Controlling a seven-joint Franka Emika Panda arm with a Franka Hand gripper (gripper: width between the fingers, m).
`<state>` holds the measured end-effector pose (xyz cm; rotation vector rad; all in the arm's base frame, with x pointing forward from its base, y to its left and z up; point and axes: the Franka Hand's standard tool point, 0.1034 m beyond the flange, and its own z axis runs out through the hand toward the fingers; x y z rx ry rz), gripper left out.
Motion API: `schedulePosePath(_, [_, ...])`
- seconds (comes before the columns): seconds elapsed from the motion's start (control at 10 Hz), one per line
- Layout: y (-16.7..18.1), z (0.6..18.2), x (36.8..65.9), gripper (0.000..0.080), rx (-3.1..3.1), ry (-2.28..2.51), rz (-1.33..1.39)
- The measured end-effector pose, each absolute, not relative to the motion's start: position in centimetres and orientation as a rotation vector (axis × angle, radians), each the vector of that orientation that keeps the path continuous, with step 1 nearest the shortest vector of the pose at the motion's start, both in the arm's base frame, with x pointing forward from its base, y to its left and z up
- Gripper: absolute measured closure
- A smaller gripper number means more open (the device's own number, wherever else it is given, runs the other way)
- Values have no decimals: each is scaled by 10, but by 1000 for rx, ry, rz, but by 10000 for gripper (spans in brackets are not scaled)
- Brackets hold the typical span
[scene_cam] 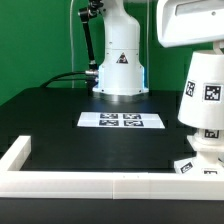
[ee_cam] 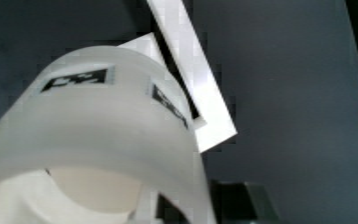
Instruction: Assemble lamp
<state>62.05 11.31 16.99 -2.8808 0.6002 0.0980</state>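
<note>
The white cone shade (scene_cam: pixel 204 92), with square tags on its side, hangs slightly tilted at the exterior view's right, directly over the low base block (scene_cam: pixel 203 162). A narrower white part between them (scene_cam: pixel 207 140) may be the bulb; I cannot tell. My gripper (scene_cam: pixel 200 50) comes down from above onto the shade's top end, its fingertips hidden there. In the wrist view the shade (ee_cam: pixel 105 120) fills the picture's lower left, with one dark finger (ee_cam: pixel 247 200) against its side. The gripper (ee_cam: pixel 167 205) looks shut on the shade.
The marker board (scene_cam: pixel 120 120) lies flat mid-table in front of the arm's pedestal (scene_cam: pixel 118 70). A white raised wall (scene_cam: pixel 60 182) runs along the front edge and up the exterior view's left. A white strip (ee_cam: pixel 190 60) crosses the dark table in the wrist view.
</note>
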Motion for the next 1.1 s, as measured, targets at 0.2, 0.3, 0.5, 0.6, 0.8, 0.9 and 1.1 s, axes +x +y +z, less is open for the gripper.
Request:
schedulePosePath(0.2, [109, 169, 620, 676, -2882, 599, 99])
schedulePosePath(0.3, [106, 169, 621, 540, -2882, 601, 100])
schedulePosePath(0.5, [101, 170, 622, 223, -2880, 610, 99])
schedulePosePath(0.6, [98, 172, 620, 223, -2884, 597, 119])
schedulePosePath(0.8, [92, 189, 615, 107, -2943, 520, 257])
schedulePosePath(0.9, [93, 196, 619, 107, -2977, 479, 294])
schedulePosePath(1.1, [101, 200, 625, 101, -3016, 453, 337])
